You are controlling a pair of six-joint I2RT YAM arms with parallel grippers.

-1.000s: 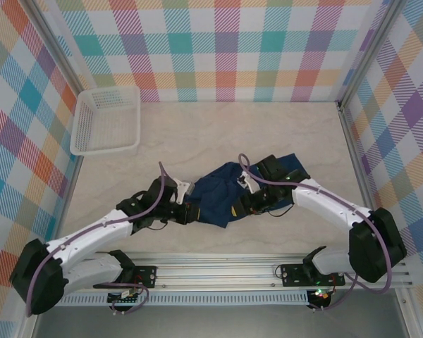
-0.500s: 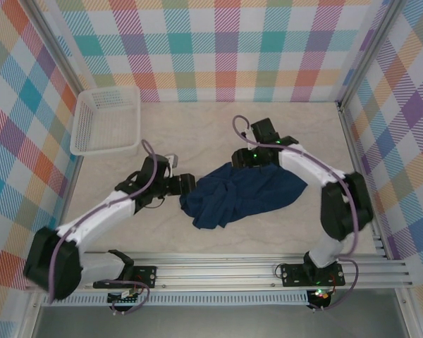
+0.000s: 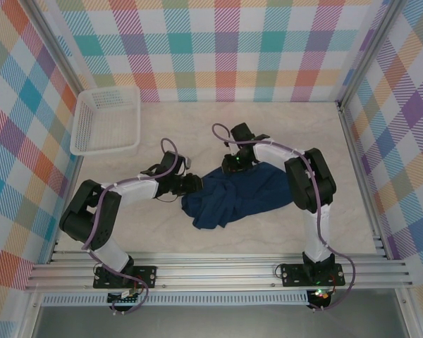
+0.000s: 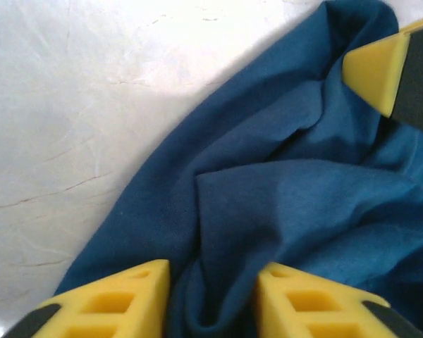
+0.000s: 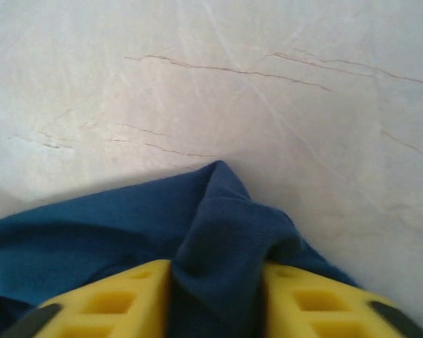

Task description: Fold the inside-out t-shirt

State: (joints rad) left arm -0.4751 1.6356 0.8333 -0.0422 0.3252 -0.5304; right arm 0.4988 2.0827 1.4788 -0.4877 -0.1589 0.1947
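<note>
The inside-out t-shirt (image 3: 243, 196) lies crumpled in a dark navy heap at the middle of the table. My left gripper (image 3: 192, 184) sits at the heap's left edge, and its yellow fingers (image 4: 113, 303) pinch a fold of the blue cloth (image 4: 282, 204). My right gripper (image 3: 234, 163) is at the heap's far edge. A raised ridge of the cloth (image 5: 222, 232) is squeezed between its fingers (image 5: 317, 299). In the left wrist view, one yellow and black finger of the right gripper (image 4: 391, 67) pokes in at the top right.
A white mesh basket (image 3: 106, 120) stands at the far left corner. Plaid walls close off the back and both sides. A metal rail (image 3: 218, 271) runs along the near edge. Pale marble tabletop (image 3: 282, 134) surrounds the shirt.
Both grippers let go of the bunched shirt, which lay crumpled on the table. They then moved farther back and closed on its left and far edges.
</note>
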